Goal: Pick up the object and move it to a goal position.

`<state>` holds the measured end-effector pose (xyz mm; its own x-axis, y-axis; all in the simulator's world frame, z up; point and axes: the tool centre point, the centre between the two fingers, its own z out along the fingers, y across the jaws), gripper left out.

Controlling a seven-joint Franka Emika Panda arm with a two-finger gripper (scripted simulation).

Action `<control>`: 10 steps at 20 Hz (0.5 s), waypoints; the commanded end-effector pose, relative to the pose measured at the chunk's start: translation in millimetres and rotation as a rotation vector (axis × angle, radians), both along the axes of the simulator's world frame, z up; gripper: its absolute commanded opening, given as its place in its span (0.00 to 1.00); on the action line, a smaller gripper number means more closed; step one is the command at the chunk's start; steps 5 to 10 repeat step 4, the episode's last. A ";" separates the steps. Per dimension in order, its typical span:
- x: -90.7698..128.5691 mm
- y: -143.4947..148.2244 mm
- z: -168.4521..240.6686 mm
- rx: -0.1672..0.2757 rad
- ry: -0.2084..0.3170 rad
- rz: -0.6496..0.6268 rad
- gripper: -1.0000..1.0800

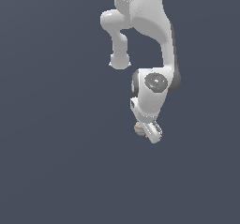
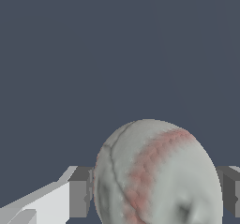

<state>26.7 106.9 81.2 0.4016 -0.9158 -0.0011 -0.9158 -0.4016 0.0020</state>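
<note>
The off-white ball with reddish seam marks (image 2: 157, 176) sits between my two fingers in the wrist view, one finger (image 2: 79, 192) on one side and the other finger (image 2: 232, 190) on the opposite side, both touching it. In the exterior view the ball (image 1: 139, 129) shows only as a small reddish patch, mostly hidden behind my gripper (image 1: 145, 130), which points down below the white arm (image 1: 152, 89). The gripper is shut on the ball.
A plain dark grey surface (image 1: 56, 162) fills the background of both views. No other objects show.
</note>
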 end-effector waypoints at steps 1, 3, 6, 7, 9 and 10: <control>-3.2 1.8 5.2 0.000 -0.002 -0.001 0.00; -4.4 2.5 6.7 0.000 -0.002 -0.001 0.00; -4.5 2.6 6.9 0.000 -0.002 -0.001 0.00; -4.5 2.6 6.9 0.000 -0.002 -0.001 0.00; -4.5 2.6 6.9 0.000 -0.002 -0.001 0.00; -4.5 2.6 6.9 0.000 -0.002 -0.001 0.00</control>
